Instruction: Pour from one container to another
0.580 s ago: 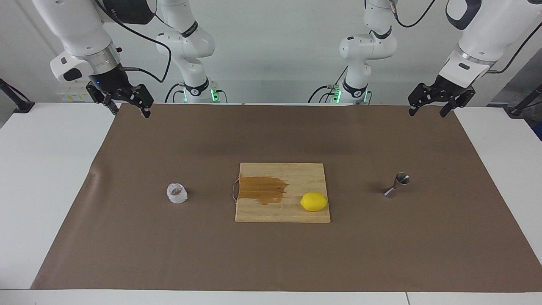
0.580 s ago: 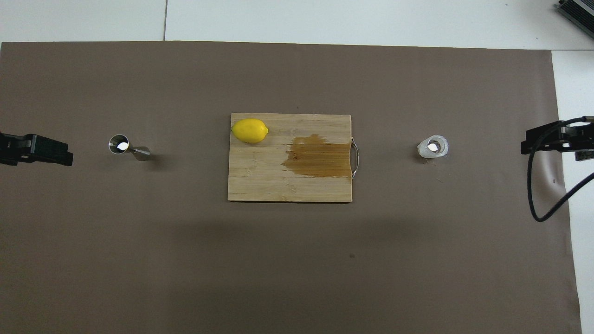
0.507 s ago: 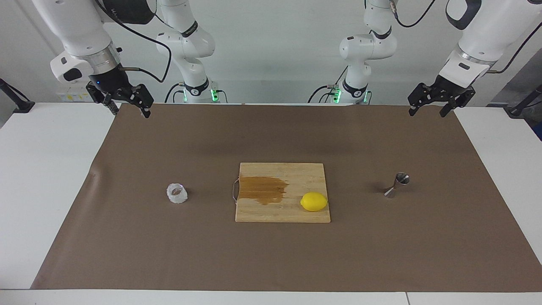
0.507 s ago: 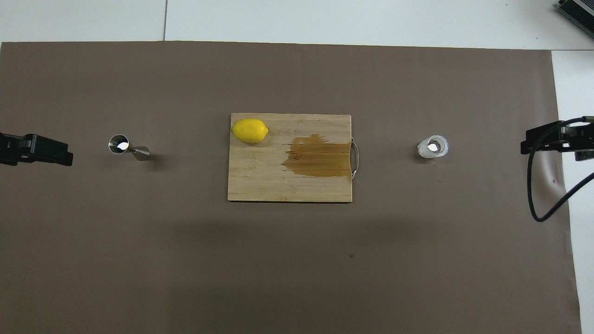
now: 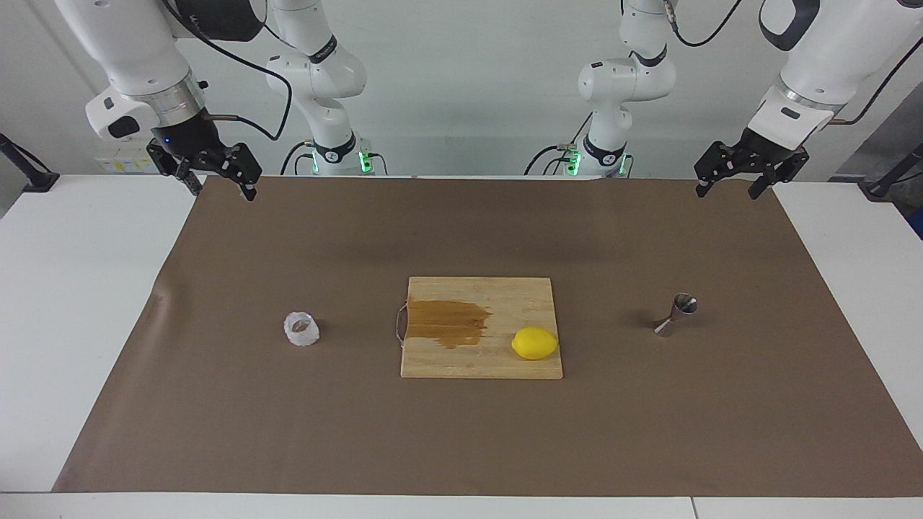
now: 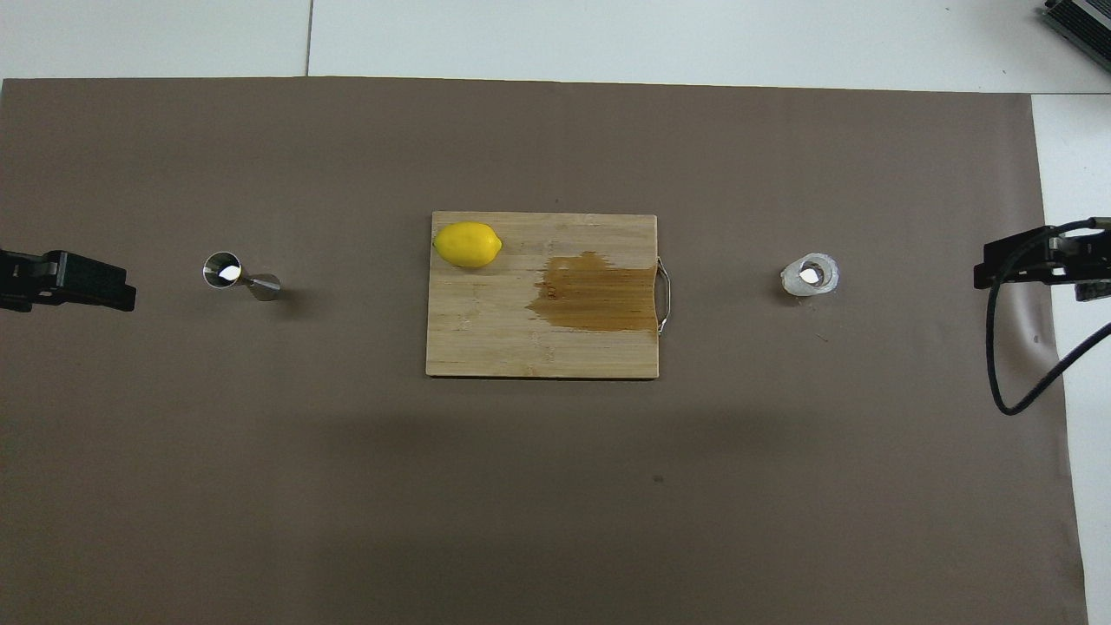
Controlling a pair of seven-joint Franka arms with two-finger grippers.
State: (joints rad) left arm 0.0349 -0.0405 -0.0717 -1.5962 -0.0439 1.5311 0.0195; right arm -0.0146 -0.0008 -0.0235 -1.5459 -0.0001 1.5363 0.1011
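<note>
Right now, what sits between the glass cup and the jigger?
The wooden cutting board with a lemon on it lies between the glass cup and jigger, clearest in the overhead view.

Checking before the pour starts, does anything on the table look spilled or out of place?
Yes: a dark brown wet-looking stain covers the cutting board at its handle end, beside the lemon. Glass cup and jigger stand upright.

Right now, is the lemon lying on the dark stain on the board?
No. The lemon sits on bare wood at a corner of the board, clear of the dark stain.
</note>
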